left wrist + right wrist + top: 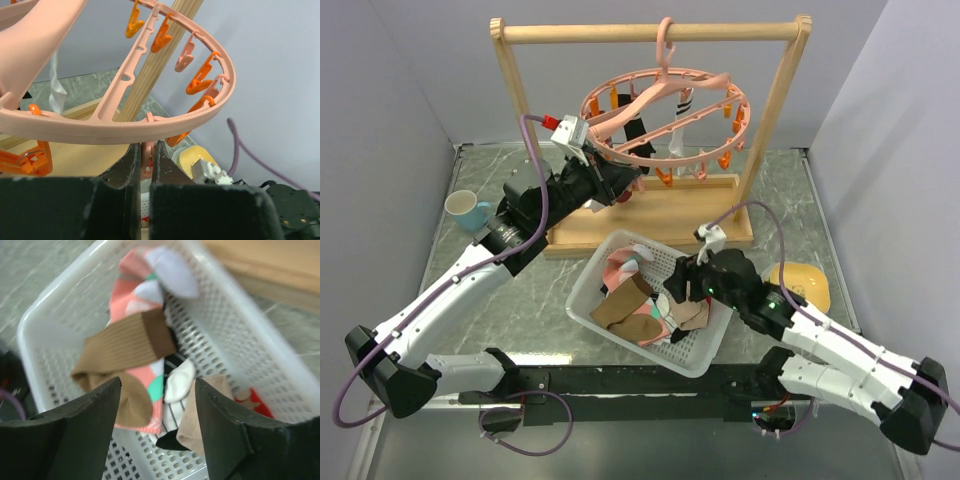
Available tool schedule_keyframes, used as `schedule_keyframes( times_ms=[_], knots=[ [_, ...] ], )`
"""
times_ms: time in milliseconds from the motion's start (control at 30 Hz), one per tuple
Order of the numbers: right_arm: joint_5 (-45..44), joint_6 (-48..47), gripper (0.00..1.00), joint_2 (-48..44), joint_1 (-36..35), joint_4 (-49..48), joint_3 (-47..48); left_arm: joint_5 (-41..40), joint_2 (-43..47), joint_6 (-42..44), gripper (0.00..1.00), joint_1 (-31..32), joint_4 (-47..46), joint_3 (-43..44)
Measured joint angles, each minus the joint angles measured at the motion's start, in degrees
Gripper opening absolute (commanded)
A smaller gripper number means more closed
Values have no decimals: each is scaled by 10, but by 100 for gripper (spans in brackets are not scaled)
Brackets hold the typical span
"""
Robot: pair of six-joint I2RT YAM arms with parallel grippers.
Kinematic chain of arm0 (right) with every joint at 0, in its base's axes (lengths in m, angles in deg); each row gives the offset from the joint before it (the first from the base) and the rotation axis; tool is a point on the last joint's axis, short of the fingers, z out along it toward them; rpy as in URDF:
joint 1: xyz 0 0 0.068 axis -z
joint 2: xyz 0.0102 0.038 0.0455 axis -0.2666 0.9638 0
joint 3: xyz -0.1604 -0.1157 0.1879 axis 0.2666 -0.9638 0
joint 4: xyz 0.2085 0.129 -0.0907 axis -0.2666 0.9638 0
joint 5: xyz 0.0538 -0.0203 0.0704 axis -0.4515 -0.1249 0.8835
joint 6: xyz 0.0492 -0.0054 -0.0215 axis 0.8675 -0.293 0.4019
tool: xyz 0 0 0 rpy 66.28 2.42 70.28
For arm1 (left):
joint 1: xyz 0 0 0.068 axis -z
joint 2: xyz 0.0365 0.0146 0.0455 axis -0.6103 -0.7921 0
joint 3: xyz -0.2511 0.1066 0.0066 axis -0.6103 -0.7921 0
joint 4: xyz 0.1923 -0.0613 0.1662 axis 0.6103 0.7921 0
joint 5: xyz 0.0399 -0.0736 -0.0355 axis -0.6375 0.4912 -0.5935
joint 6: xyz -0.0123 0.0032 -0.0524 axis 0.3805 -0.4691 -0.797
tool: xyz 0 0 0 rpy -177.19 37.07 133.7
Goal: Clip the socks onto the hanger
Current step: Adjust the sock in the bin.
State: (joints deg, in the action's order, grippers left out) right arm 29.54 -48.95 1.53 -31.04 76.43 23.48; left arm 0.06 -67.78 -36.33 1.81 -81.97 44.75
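The salmon-pink ring hanger [665, 112] hangs by its hook from the wooden rack, with a striped white sock [680, 128] and a dark one [636, 132] clipped under it. My left gripper [618, 180] reaches up to the ring's near-left rim [125, 131], its jaws shut on a pink clip [146, 152] dangling below the ring. Several loose socks [638, 303] lie in the white basket: a brown ribbed one [125, 347], a pink patterned one [150, 390] and a white striped one [180, 385]. My right gripper [157, 382] hovers open just above them, holding nothing.
The white mesh basket [582, 290] sits front centre. The wooden rack [650, 33] and its base board [660, 210] stand behind it. A blue-and-white mug [468, 208] is at the left. A yellow dish [807, 285] lies right of the basket.
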Motion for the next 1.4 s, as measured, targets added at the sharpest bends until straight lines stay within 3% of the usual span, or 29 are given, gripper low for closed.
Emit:
schedule_keyframes(
  times_ms=[233,400,600,767,900,1133,1400],
  knots=[
    [-181,50,69,137,-63,193,175,3,7,8,2,-8,-6,-16],
    [-201,103,65,163,-72,277,171,12,8,12,4,-11,-6,-18],
    [-203,156,59,165,-73,287,122,24,7,10,4,-12,-11,-18],
    [-205,173,56,182,-73,262,83,31,7,10,4,-12,-14,-18],
    [-202,158,59,178,-90,214,57,35,7,11,4,-12,-15,-18],
    [-105,55,59,150,-120,49,41,40,7,12,4,-13,-19,-22],
    [-56,-12,50,310,-120,-34,50,44,-11,12,5,-18,-18,-21]
  ],
)
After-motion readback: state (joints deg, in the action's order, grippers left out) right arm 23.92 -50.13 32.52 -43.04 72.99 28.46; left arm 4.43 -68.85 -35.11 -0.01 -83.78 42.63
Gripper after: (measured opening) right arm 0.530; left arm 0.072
